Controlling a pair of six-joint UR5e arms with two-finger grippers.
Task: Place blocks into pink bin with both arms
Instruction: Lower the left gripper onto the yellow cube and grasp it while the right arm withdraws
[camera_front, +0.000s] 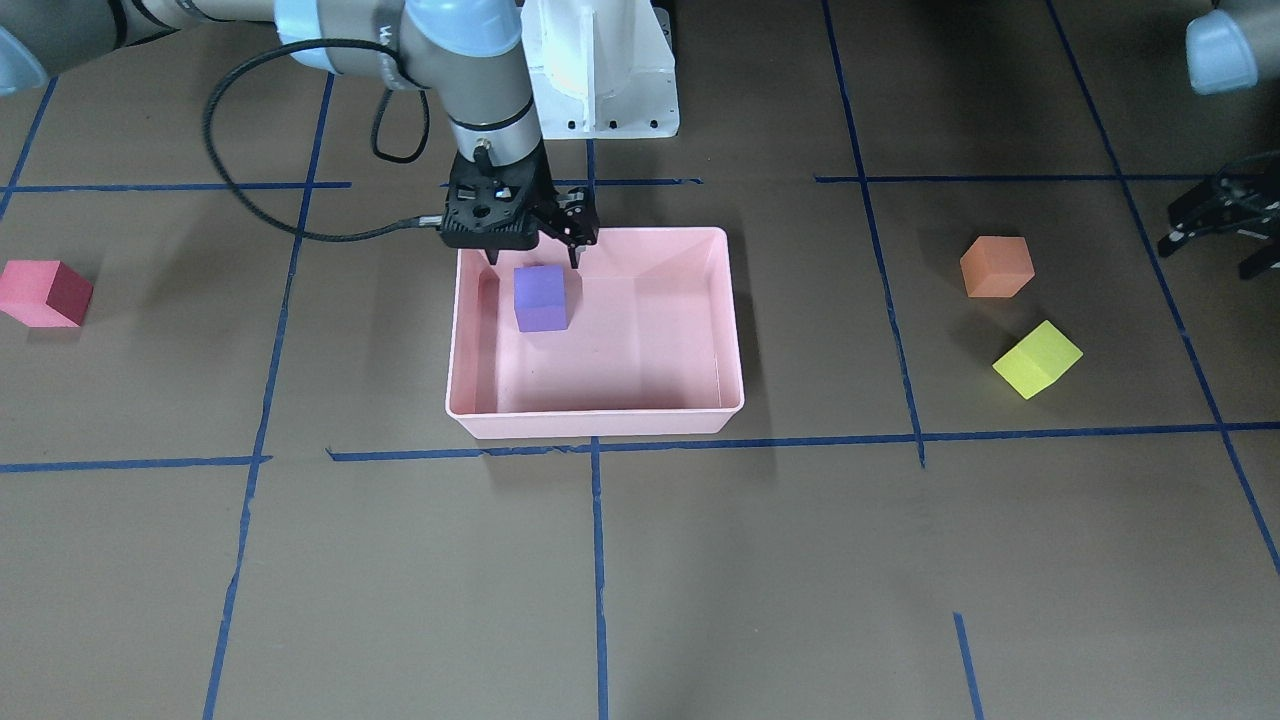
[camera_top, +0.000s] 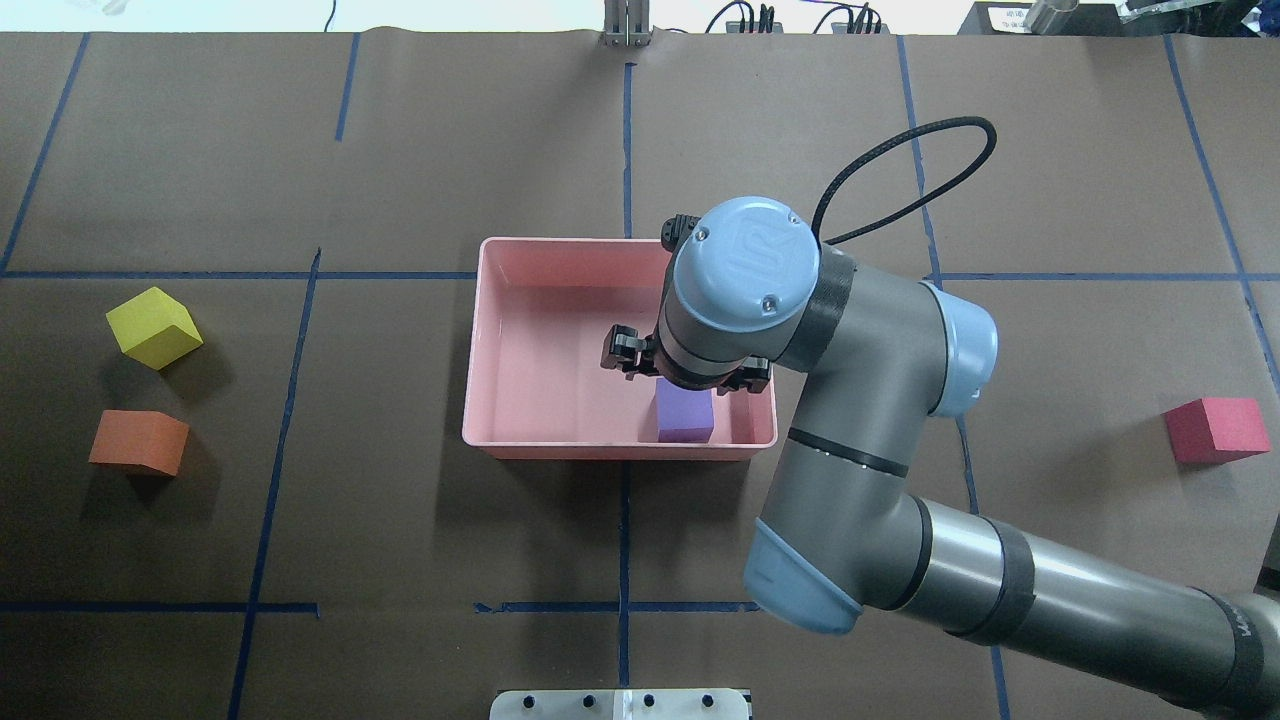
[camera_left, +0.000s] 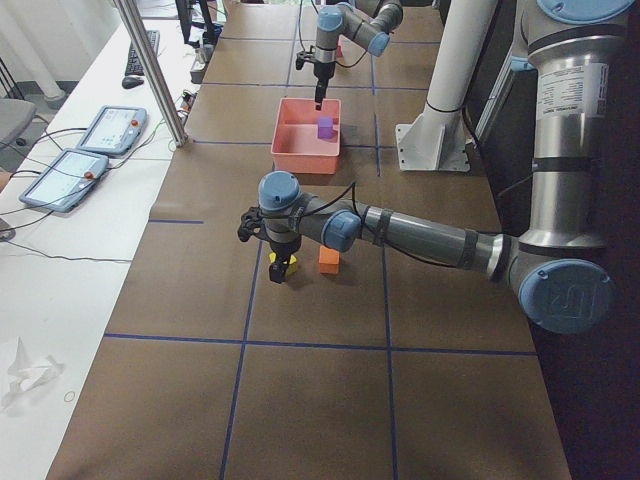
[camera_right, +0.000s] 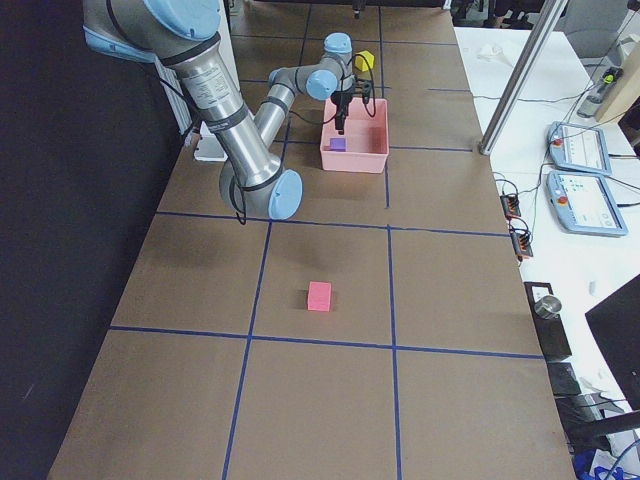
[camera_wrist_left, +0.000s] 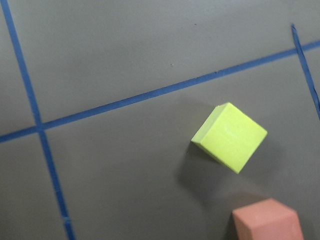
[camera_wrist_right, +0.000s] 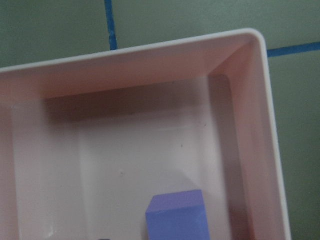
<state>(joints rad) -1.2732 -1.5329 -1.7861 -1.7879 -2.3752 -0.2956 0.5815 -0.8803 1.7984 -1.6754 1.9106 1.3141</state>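
Observation:
The pink bin (camera_front: 600, 422) sits mid-table. The purple block (camera_front: 540, 298) rests inside it near the robot-side wall, and also shows in the right wrist view (camera_wrist_right: 176, 215). My right gripper (camera_front: 533, 260) hangs open just above the purple block without touching it. The orange block (camera_front: 996, 267) and yellow block (camera_front: 1037, 358) lie on the table on my left side. My left gripper (camera_front: 1210, 255) is at the view's edge, raised above them with fingers spread and empty. The left wrist view shows the yellow block (camera_wrist_left: 230, 136) and orange block (camera_wrist_left: 267, 220) below. The red-pink block (camera_front: 45, 293) lies far out on my right side.
The white pedestal (camera_front: 605, 70) stands just behind the bin on the robot's side. Blue tape lines grid the brown table. Tablets and cables lie on a white bench (camera_left: 90, 150) beyond the table's far edge.

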